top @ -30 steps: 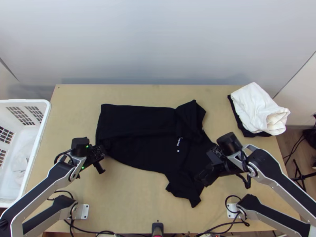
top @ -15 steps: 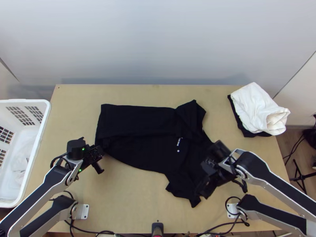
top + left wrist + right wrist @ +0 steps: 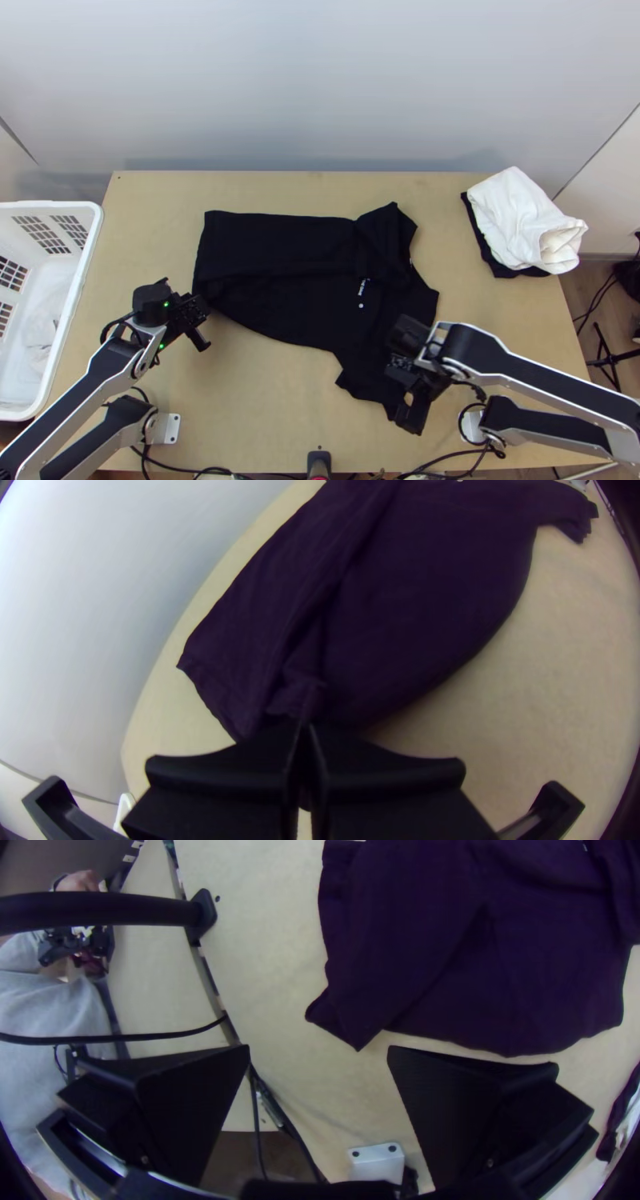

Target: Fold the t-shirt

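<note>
what worries me from over here is the near corner of the hem (image 3: pixel 206 292): the left gripper (image 3: pixel 305 728) has its fingers closed together there, seemingly with a pinch of fabric between them. if that pinch is shallow, the cloth could slide out as soon as it is lifted, or come up with just one layer and leave the other bunched behind. the right gripper (image 3: pixel 319 1050) has its fingers spread wide beside the near sleeve (image 3: pixel 360 386), holding nothing; closing too high or off to the side, it would miss the sleeve. and if one arm pulled well ahead of the other, i'd expect the shirt to skew and the folded-over far side to open up.

the black t-shirt (image 3: pixel 296 308) lies across the middle of the table (image 3: pixel 264 400), far side turned inward lengthwise, near sleeve sticking out. its neck end (image 3: pixel 414 280) points towards the right arm's side, its hem towards the left arm's. the long axis runs side to side, slanting a little nearer at the neck.
</note>
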`<state>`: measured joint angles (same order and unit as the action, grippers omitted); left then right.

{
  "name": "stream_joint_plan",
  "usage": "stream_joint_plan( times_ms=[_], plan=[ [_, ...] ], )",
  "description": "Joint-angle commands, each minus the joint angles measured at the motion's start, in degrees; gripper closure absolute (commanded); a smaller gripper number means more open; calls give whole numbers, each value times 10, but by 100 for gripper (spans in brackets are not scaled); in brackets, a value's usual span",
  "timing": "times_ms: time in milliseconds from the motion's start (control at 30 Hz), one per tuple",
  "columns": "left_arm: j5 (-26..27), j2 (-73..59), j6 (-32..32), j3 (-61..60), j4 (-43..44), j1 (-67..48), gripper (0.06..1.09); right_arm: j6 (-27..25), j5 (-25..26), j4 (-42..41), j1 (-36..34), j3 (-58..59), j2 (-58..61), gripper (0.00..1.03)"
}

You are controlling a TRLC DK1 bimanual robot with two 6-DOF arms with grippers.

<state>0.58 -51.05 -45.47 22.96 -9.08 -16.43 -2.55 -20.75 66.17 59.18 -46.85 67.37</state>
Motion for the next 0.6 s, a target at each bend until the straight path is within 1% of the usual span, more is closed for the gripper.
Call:
stream_joint_plan(
  times_ms=[0, 167, 267, 300, 333, 367, 400, 433, 500, 567],
  plan=[
    [0, 2, 3, -1, 15, 2, 105, -14, 67, -50, 41, -3, 65, 7],
    [-1, 6, 4, -1, 16, 4, 105, -11, 99, -107, 44, 4, 119, 8],
    [0, 8, 4, -1, 17, 8, 105, -17, 111, -107, 52, 10, 141, 21],
    [-1, 9, 4, -3, 17, 8, 105, -19, 111, -107, 56, 11, 144, 28],
    [-1, 9, 4, -3, 17, 8, 105, -23, 111, -109, 59, 13, 145, 40],
    [0, 10, 4, -3, 17, 9, 105, -29, 111, -119, 62, 19, 144, 62],
    [0, 10, 4, -3, 17, 9, 105, -39, 111, -127, 66, 24, 143, 93],
    [0, 10, 4, -3, 17, 9, 105, -40, 111, -129, 69, 25, 143, 99],
    [0, 12, 4, 1, 17, 10, 105, -39, 111, -123, 69, 19, 128, 100],
    [-1, 13, 3, 4, 17, 10, 105, -39, 128, -108, 63, -3, 118, 100]
  ],
)
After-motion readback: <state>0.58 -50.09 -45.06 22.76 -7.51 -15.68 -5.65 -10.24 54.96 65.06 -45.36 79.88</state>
